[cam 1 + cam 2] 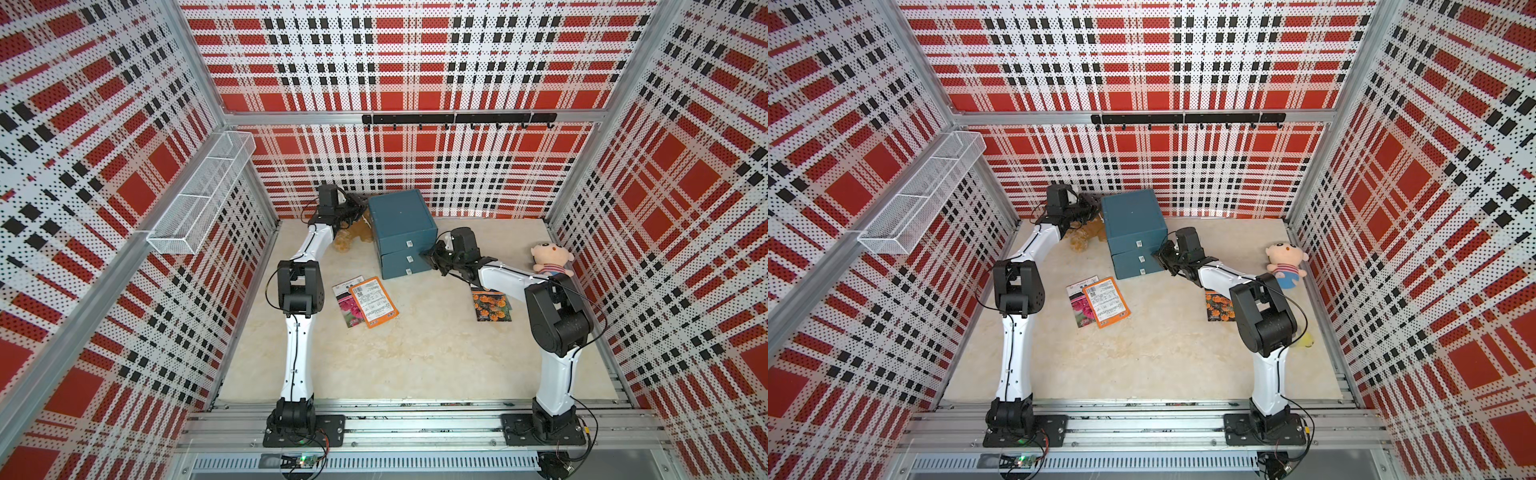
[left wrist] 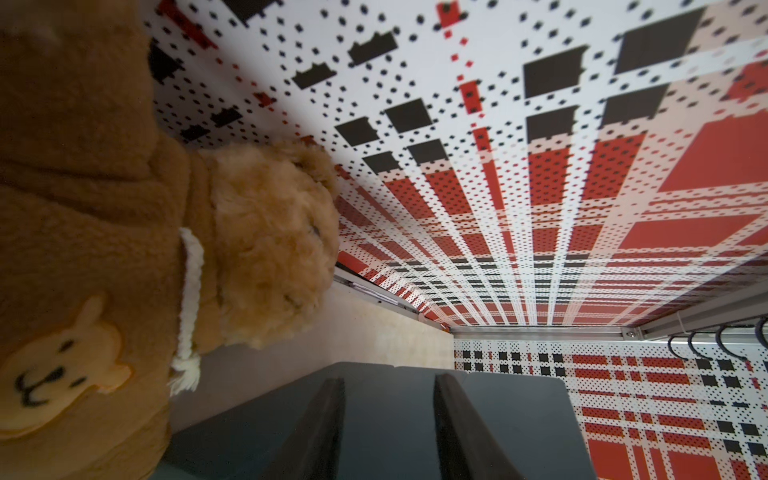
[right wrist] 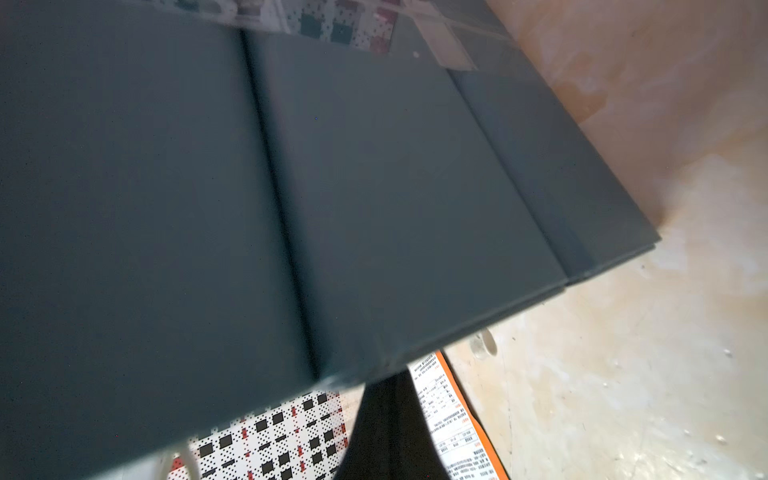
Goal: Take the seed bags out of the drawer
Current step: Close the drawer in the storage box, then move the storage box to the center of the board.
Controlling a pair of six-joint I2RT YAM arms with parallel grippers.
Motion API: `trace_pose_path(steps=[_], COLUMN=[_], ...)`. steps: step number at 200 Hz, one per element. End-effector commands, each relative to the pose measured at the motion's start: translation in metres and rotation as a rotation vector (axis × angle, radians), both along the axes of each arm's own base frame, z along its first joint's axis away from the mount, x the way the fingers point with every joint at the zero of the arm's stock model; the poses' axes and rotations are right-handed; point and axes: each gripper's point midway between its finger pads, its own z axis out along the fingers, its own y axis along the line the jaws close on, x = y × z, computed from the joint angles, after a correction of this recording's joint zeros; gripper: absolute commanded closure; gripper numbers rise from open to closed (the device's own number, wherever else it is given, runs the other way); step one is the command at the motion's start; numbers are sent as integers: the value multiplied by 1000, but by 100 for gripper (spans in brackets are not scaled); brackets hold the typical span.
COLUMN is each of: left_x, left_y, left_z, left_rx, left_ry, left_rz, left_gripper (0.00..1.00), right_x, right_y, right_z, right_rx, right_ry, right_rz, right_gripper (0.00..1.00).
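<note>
Your left gripper point(image 2: 390, 384) sits at the far-left top corner of the teal drawer cabinet point(image 1: 399, 216). Its jaws are apart, only the cabinet's dark top shows through the gap, and nothing is held. You cannot tell whether the fingers touch the cabinet. A brown plush bear point(image 2: 124, 208) lies just beside that gripper, between the cabinet and the desk's left edge.

Your right gripper point(image 3: 390, 384) is at the cabinet's front, by the right end of the middle drawer. Its jaws are pressed together with nothing visible between them. The tip looks close against the drawer front, but the wrist view is too blurred to confirm contact.

The cabinet stands at the far edge of the desk point(image 1: 415, 365), left of the middle. Its three drawer fronts look closed or nearly so, slightly stepped, and their insides are hidden.

The orange-bordered seed bag point(image 1: 372, 302), white label up, lies out on the desk near its middle, in front of the cabinet. It overlaps the pink-flower seed bag point(image 1: 345, 308) beneath it. The orange-flower seed bag point(image 1: 490, 308) lies well apart from those two, toward the right edge, partly hidden under your right arm point(image 1: 511, 282).

A pink-faced doll point(image 1: 550, 257) in a striped top sits near the right edge.
</note>
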Motion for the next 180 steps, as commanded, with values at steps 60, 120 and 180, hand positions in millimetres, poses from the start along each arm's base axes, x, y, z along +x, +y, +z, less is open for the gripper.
trace_pose_path(steps=[60, 120, 180], left_x=[-15, -22, -27], left_y=[-20, -36, -54], left_z=[-9, -24, -26], left_rx=[34, 45, 40], left_ry=[13, 42, 50], left_rz=[-48, -71, -96], left_gripper=[61, 61, 61], right_x=[-31, 75, 115], right_y=[-102, -98, -69], right_z=[83, 90, 61], right_rx=[-259, -217, -119], right_ry=[-164, -167, -108], right_rz=[-121, -45, 17], right_gripper=[99, 100, 100])
